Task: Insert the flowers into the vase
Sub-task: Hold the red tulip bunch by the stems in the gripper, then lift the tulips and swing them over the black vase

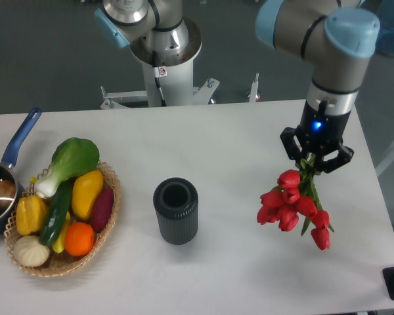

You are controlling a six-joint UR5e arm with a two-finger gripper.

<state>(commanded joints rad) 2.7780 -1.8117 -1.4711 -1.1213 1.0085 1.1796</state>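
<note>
The flowers [292,205] are a bunch of red tulips with green stems, hanging buds-down over the right side of the white table. My gripper [315,159] is shut on their stems from above, and its fingertips are partly hidden by the leaves. The vase [176,210] is a dark ribbed cylinder with an open round mouth, standing upright near the table's middle, well to the left of the flowers and apart from them.
A wicker basket [109,211] of vegetables and fruit sits at the left. A blue-handled pot [6,176] lies at the far left edge. The arm's base [163,59] stands behind the table's back edge. The table's right edge is close to the flowers.
</note>
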